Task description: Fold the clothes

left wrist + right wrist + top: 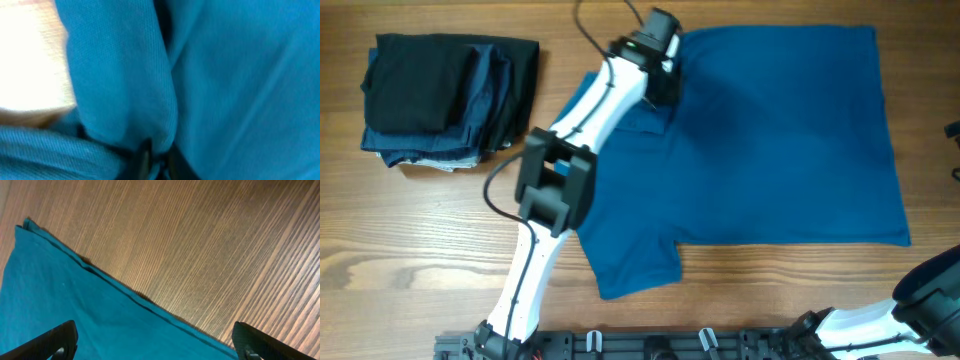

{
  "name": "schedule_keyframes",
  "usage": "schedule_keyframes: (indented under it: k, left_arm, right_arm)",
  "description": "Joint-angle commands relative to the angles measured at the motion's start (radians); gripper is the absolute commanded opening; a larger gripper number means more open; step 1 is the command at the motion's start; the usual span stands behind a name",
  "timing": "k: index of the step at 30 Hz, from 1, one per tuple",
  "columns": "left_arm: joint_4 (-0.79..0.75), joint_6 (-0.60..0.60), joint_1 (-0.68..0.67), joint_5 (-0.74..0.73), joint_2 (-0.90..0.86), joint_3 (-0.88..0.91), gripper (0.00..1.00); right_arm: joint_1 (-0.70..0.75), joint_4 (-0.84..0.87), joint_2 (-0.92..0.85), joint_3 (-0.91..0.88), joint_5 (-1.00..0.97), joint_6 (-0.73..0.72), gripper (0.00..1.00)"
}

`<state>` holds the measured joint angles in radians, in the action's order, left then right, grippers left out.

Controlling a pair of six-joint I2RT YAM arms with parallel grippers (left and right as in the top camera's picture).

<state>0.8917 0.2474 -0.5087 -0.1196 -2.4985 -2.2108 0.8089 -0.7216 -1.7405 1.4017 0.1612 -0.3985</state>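
Shirt (780, 140): lying spread on worktop (420, 250).
Left hand (665, 90): pinching a shirt fold.
Right hand (155, 347): hovering spread wide over shirt edge.
Pile (445, 100): sitting apart.

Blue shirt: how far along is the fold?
Done: a stack of dark clothes sits folded at the far left. In hand: the left gripper pinches the blue shirt by a fold. Left: the shirt lies mostly flat, unfolded; the right gripper is open by its edge.

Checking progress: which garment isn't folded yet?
The blue shirt, spread flat and pinched by the left gripper; the dark clothes sit folded in a stack.
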Motion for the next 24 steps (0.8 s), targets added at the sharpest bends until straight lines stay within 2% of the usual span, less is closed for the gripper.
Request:
schedule_keyframes:
  k: [1,4,9,13,20,24]
  left_arm:
    - [0.045,-0.039,-0.053,0.166,0.030,-0.014,0.56]
    - [0.026,-0.039,-0.071,0.260,0.038,-0.016,0.69]
    - [-0.035,-0.030,-0.058,0.313,0.097,-0.016,0.72]
    - [-0.089,0.034,-0.012,0.309,0.124,-0.016,0.74]
    - [-0.171,0.132,0.111,0.034,0.074,-0.015,0.73]
    - [-0.218,0.159,0.158,-0.108,0.019,-0.015,0.67]
  right_arm:
    - [0.007,0.000,0.010,0.012,0.013,0.003,1.00]
    - [0.007,0.000,0.010,0.012,0.012,0.003,1.00]
    - [0.007,0.000,0.010,0.012,0.013,0.003,1.00]
    - [0.007,0.000,0.010,0.012,0.013,0.003,1.00]
    - [0.007,0.000,0.010,0.012,0.012,0.003,1.00]
    - [0.007,0.000,0.010,0.012,0.013,0.003,1.00]
